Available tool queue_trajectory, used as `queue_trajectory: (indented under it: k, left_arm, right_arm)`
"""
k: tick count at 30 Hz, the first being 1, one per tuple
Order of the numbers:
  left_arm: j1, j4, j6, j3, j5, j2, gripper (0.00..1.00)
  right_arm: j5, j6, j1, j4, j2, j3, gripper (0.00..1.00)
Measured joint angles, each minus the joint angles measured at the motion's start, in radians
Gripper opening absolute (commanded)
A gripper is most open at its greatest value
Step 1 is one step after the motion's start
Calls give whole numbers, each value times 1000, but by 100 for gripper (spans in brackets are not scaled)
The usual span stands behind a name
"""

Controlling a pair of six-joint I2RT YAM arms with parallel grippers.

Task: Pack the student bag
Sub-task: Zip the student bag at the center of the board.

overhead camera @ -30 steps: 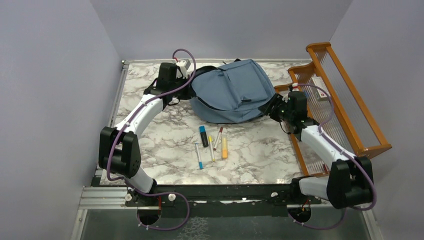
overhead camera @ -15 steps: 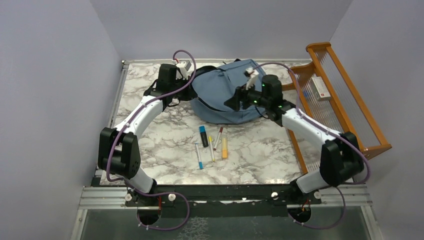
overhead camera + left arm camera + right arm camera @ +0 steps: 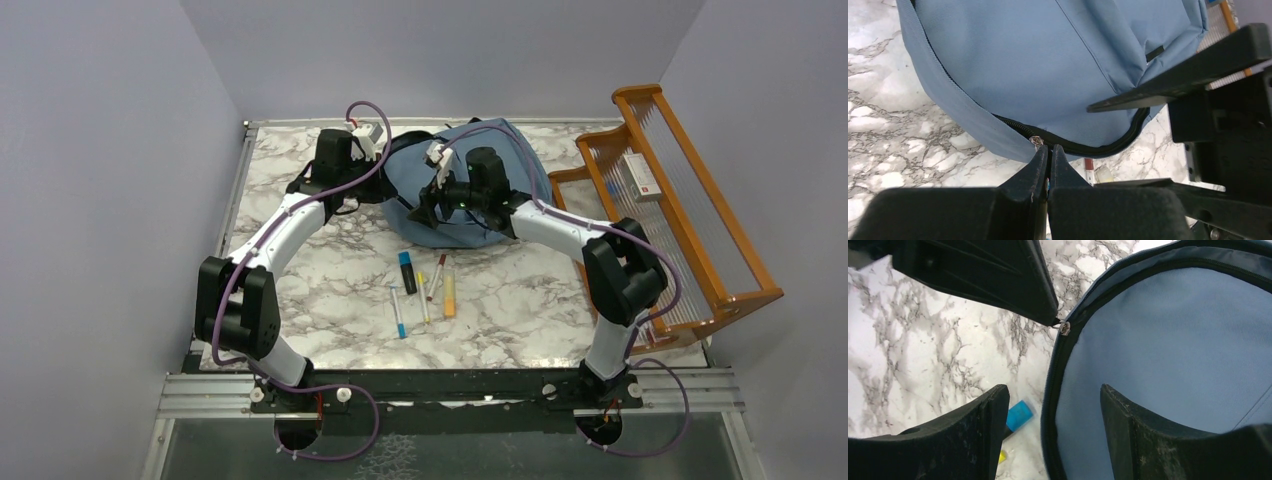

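Where the marble table holds a cluster of pens at its centre, the student bag lies just beyond them, toward the far edge. The left gripper, fingers pressed together, pinches the zipper pull on the bag's near-left rim. The right gripper, jaws spread, straddles that rim just beside it.
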Motion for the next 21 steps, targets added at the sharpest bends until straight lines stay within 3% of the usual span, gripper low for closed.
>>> queue_trajectory:
  k: [5, 21]
  left_arm:
    - [-1, 0, -1, 0, 19, 0, 0]
    - [-11, 0, -24, -1, 29, 0, 0]
  right_arm:
    - [-8, -29, 8, 0, 50, 29, 68]
    - [64, -65, 29, 45, 96, 31, 44]
